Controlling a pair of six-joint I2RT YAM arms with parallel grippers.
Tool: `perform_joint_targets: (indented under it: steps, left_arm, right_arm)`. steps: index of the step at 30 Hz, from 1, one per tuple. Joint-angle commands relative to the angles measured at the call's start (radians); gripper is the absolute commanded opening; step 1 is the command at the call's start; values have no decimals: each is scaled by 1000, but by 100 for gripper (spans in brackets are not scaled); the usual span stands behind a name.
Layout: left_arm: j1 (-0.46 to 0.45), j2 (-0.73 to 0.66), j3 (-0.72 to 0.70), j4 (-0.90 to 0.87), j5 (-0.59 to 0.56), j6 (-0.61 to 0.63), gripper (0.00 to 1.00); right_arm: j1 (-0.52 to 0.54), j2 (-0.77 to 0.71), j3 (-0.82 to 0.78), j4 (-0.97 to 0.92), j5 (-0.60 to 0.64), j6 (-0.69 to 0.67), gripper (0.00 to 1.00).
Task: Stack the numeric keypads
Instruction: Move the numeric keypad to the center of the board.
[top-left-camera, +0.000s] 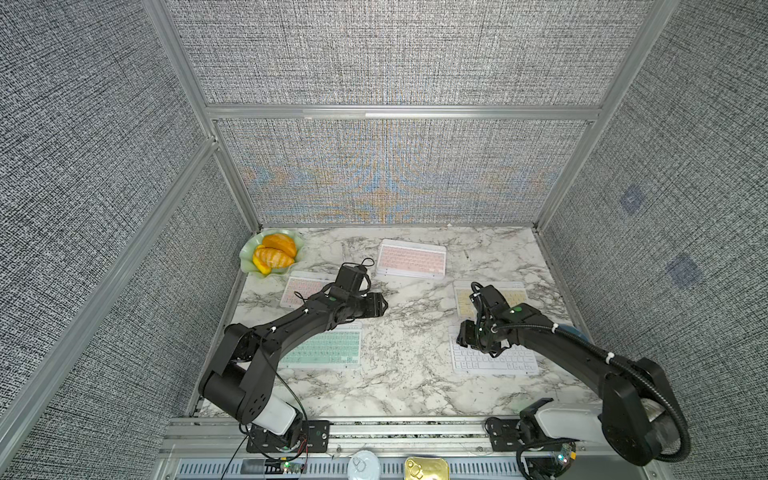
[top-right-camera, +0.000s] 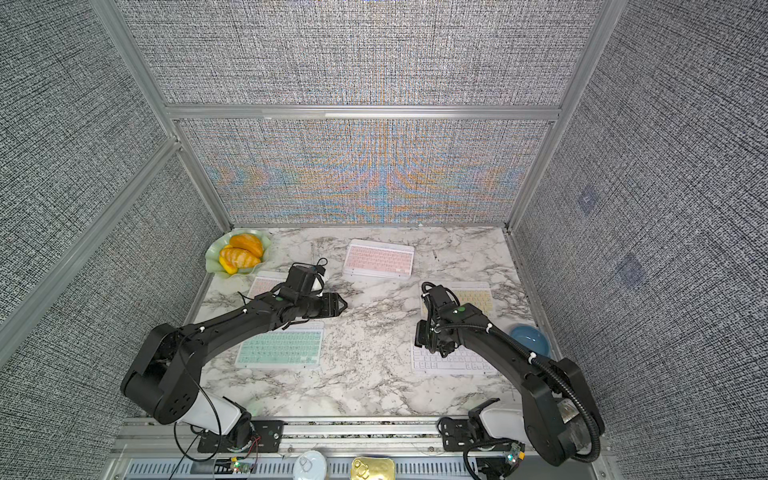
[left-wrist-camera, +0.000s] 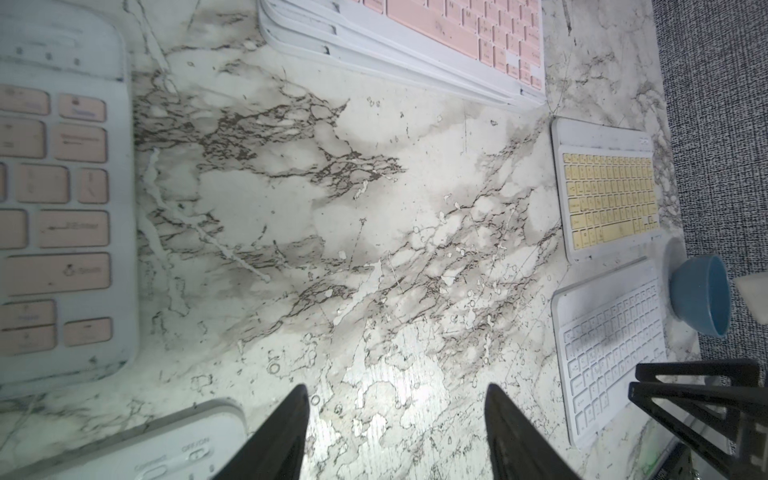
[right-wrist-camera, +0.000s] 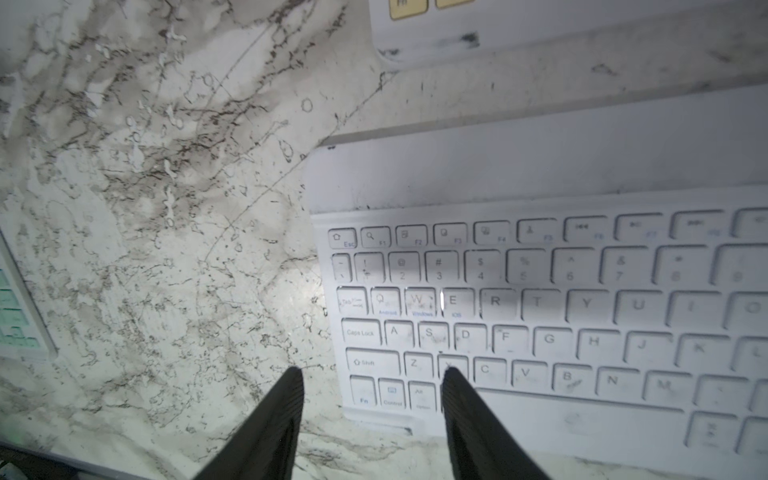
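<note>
With twelve o'clock at the back wall, the left claw (left-wrist-camera: 395, 388) hangs spread and empty over bare marble left of the table's (top-left-camera: 399, 386) middle. A pink keypad (top-left-camera: 301, 286) lies at its nine o'clock, partly under the arm. A mint keypad (top-left-camera: 332, 347) lies at its seven, and at its one a staggered pile (top-left-camera: 411, 258) of keypads with a pink one on top. The right claw (right-wrist-camera: 370, 372) is also spread and empty. It straddles the nine-o'clock end of the white keypad (right-wrist-camera: 540, 311), one finger above the keys and one above the marble. A yellow keypad (left-wrist-camera: 609, 199) lies just beyond at twelve. A blue bowl (left-wrist-camera: 702, 295) sits at the white keypad's three, and a green dish (top-left-camera: 249, 255) of orange fruit in the table's eleven-o'clock corner.
</note>
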Motion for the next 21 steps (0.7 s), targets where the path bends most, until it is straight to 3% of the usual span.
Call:
perform_joint_targets:
  steps: [1,7,21]
  left_arm:
    - [-1,3,-4,19,-5,-2,67]
    - [-1,13,2,20,-10,0,67]
    - [-1,-7,-16,37,-34,-15,67]
  right_arm:
    - [3,34,2,8,51,-1,58]
    - [3,142,-4,79,85,-34,57]
    - [81,324,74,236,18,-49,57]
